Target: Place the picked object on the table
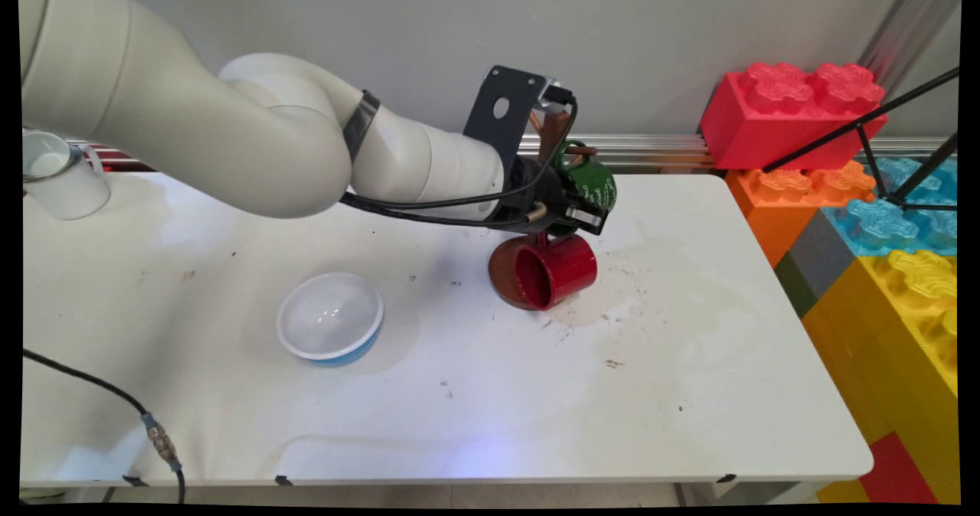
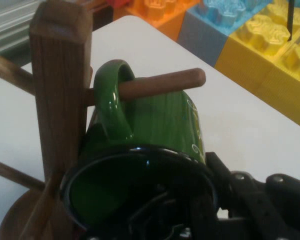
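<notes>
The gripper (image 1: 583, 208) is clamping the rim of the green mug (image 2: 155, 145), one finger inside, one outside. The mug's handle is hanging over a peg of the wooden mug tree (image 2: 57, 95). A red mug (image 1: 556, 271) is hanging lower down; a white bowl (image 1: 331, 318) is sitting well left.

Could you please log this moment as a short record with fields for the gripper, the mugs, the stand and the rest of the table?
gripper: black two-finger gripper at the green mug's rim; whether open or shut cannot be told
green mug: hangs by its handle on a peg of the wooden mug stand
red mug: hangs by its handle on a lower peg, above the stand's round base, mouth facing the camera
bowl: white inside, blue outside, upright, left of the stand
white cup: at the table's far left
beside the table: big toy bricks, right
</notes>
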